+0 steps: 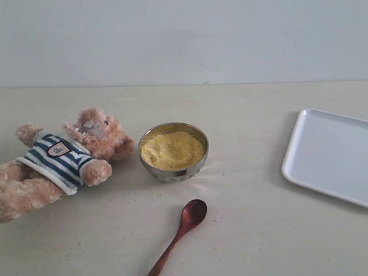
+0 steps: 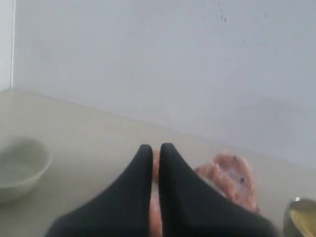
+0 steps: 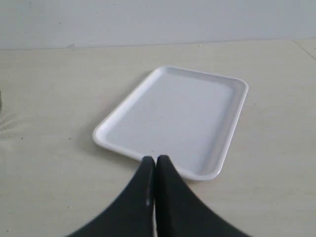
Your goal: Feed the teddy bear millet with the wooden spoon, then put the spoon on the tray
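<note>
L gripper (image 2: 155, 147): jaws pressed together, nothing btwn them; teddy bear (image 2: 229, 174) shows just past the tips, contact can't be told. A pale bowl (image 2: 19, 165) sits off to one side. R gripper (image 3: 155, 159): jaws pressed together too, empty, over the near rim of the tray (image 3: 173, 116).

Exterior view: bear lies at left; metal bowl (image 1: 172, 174) w/ millet (image 1: 172, 149) at centre, just beside its head. Wooden spoon (image 1: 187, 221) at lower centre, apart from the bowl, handle running to the bottom edge. Tray at right edge, well apart. Stray grains dot the table (image 1: 264, 230).

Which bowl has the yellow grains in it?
The shiny metal bowl beside the teddy bear, heaped with millet. The pale bowl in the left wrist view looks empty.
</note>
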Robot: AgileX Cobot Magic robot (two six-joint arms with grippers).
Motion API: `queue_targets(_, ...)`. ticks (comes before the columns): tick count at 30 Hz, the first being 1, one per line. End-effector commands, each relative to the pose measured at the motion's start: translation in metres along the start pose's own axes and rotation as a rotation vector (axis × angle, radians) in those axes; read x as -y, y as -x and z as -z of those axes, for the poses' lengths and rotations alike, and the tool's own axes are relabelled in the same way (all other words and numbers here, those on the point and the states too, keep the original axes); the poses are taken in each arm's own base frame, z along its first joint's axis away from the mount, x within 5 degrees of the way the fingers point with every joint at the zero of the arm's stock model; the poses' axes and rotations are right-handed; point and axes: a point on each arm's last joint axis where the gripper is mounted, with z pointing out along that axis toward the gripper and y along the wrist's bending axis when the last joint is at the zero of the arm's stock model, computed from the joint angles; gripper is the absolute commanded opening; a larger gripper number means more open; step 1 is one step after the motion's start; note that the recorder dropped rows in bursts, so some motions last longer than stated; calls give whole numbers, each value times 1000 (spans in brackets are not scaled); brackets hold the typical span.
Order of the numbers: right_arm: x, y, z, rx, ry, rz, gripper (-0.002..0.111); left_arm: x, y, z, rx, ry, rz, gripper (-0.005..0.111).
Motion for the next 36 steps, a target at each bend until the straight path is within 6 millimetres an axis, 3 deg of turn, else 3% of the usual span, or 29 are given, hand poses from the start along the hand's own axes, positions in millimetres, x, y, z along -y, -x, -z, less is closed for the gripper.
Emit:
queue_targets(1, 0, 3, 0, 29, 0, 0, 0, 2, 22, 3, 233, -22, 38, 5)
queue_targets(8, 0, 3, 0, 31, 0, 0, 0, 3, 45, 12, 496, -98, 268, 5)
queue_targets(11, 0, 3, 0, 31, 0, 0, 0, 11, 64, 6, 382, -91, 268, 5)
queue_targets(14, 0, 3, 0, 31, 0, 0, 0, 21, 87, -23, 96, -19, 78, 5)
queue_targets(17, 0, 3, 0, 31, 0, 0, 0, 26, 111, -76, -205, 57, -91, 5)
queue_targets(20, 0, 3, 0, 31, 0, 0, 0, 30, 123, -133, -506, 56, -228, 5)
queue_targets(23, 0, 3, 0, 31, 0, 0, 0, 44, 118, -183, -836, -123, -300, 5)
queue_targets(27, 0, 3, 0, 31, 0, 0, 0, 70, 96, -231, -1198, -527, -151, 5)
queue_targets(31, 0, 3, 0, 31, 0, 0, 0, 71, 67, -275, -1264, -627, -64, 5)
queue_targets(36, 0, 3, 0, 31, 0, 0, 0, 60, 34, -293, -1351, -626, -71, 5)
